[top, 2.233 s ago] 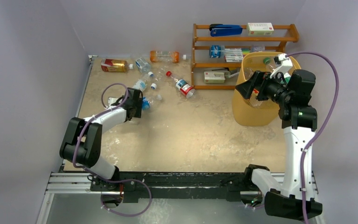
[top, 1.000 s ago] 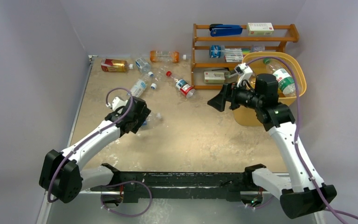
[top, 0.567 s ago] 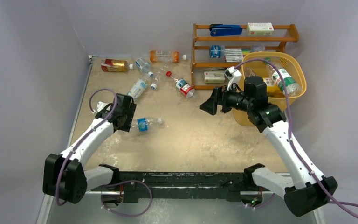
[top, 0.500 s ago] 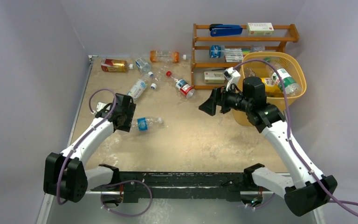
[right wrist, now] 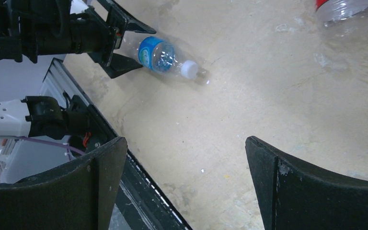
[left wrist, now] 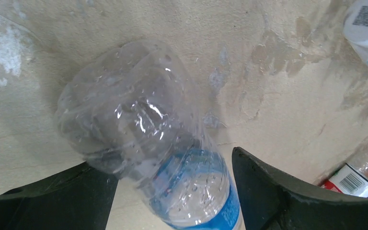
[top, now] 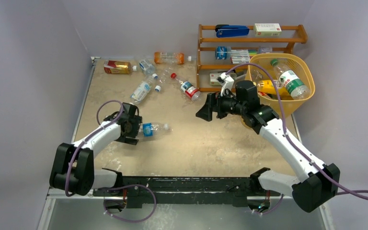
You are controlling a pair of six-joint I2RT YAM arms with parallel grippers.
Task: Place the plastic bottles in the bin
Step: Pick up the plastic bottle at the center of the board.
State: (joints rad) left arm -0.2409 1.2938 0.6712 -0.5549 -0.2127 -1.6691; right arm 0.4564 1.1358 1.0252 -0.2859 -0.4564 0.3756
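**Clear plastic between my left fingers, grip not yet taken**

Clear and crinkled, the blue-labelled bottle (top: 152,128) lies on its side on the table (top: 196,143), at the near left. Its white cap points away from my left claw (top: 136,128). That claw sits low with one finger on each side of the label end. From the left wrist the fingers look close to the plastic, but I see no squeeze, so I judge them parted around the bottle and not clamped on it.

My right claw (top: 206,111) hangs over the middle of the table, spread wide and holding nothing. The bin (top: 309,76) is at the far right in front of the wooden rack (top: 249,40). A green-labelled bottle (top: 290,79) and a yellow bottle (top: 268,87) already lie in it.

I take the step in hand to be the pick on the left. The task looks well short of done. A red-labelled bottle (top: 188,88), an amber bottle (top: 117,67), an orange bottle (top: 168,57) and several clear ones are scattered along the far side of the table.

Next, my left fingers should close gently, since the thin plastic will buckle or slip out if pinched hard. After the lift, the bin is well apart from this claw, so the bottle may need passing to my right side.
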